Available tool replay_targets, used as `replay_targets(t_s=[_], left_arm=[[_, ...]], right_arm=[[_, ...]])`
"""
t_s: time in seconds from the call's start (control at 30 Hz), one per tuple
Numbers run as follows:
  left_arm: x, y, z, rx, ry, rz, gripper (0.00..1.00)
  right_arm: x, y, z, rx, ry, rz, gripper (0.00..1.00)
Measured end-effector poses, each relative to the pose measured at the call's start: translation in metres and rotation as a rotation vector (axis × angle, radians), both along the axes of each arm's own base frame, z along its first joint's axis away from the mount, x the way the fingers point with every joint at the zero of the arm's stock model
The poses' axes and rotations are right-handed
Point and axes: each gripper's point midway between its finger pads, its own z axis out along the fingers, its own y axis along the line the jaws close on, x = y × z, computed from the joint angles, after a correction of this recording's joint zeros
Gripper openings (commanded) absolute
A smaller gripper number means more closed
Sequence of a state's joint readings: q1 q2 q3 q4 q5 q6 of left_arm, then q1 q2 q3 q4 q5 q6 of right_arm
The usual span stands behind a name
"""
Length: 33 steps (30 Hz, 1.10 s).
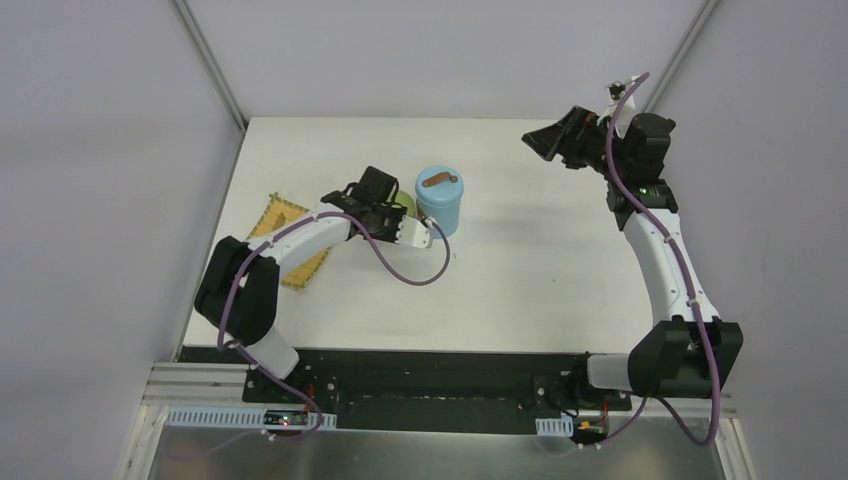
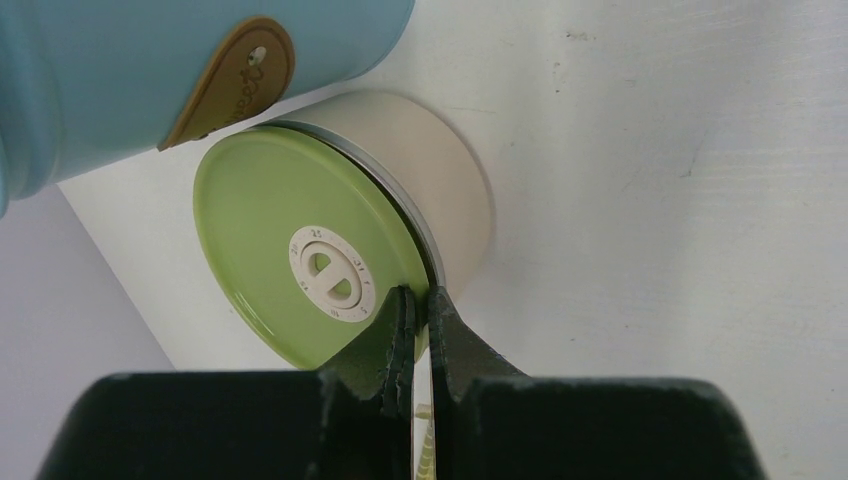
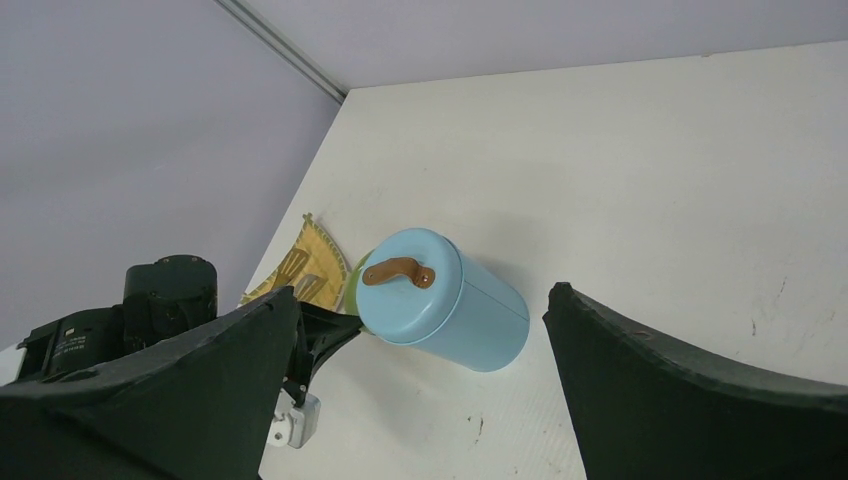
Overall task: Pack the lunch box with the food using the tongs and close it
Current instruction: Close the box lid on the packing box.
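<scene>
The lunch box stands mid-table in two parts. The light-blue cylinder (image 1: 439, 198) carries its blue lid with the brown handle (image 3: 398, 271). Right beside it the short steel bowl (image 2: 440, 170) wears the olive-green lid (image 2: 270, 220). My left gripper (image 2: 420, 300) reaches in from the left and is shut, its tips pinching the rim of the green lid. My right gripper (image 1: 548, 140) hangs open and empty, raised over the far right of the table and facing the cylinder (image 3: 450, 300). No food shows. I cannot make out the tongs.
A yellow woven mat (image 1: 275, 215) lies at the table's left edge, partly under my left arm. A pale slim shape on the mat (image 3: 290, 265) is too small to identify. Grey walls with metal corner posts close in the table.
</scene>
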<state>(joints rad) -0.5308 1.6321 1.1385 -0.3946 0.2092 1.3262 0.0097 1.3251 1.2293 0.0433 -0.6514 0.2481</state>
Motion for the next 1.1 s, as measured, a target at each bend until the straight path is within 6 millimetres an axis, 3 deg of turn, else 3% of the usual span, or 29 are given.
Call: replay_targets(t_s=[0.17,0.47,0.57,0.7,0.9,1.1], left_arm=[[-0.018,-0.005,0.0,-0.006,0.015,-0.009,0.0],[-0.079,-0.002,0.0,-0.02,0.113,-0.022,0.0],[-0.096,0.001,0.0,-0.019,0.144,-0.015,0.14],[-0.106,0.004,-0.001,-0.03,0.187,0.044,0.3],[-0.114,0.008,0.003,-0.043,0.253,0.149,0.4],[-0.108,0.0,0.04,-0.115,0.243,0.22,0.44]], right_arm=[[0.0,0.0,0.0,-0.001,-0.001,0.0,0.99],[0.0,0.0,0.0,-0.002,-0.001,0.001,0.99],[0.0,0.0,0.0,-0.002,0.0,0.001,0.99],[0.0,0.0,-0.001,-0.002,0.002,0.001,0.99],[0.0,0.0,-0.001,-0.002,0.002,0.002,0.99],[-0.001,0.0,-0.002,-0.002,0.004,0.002,0.99]])
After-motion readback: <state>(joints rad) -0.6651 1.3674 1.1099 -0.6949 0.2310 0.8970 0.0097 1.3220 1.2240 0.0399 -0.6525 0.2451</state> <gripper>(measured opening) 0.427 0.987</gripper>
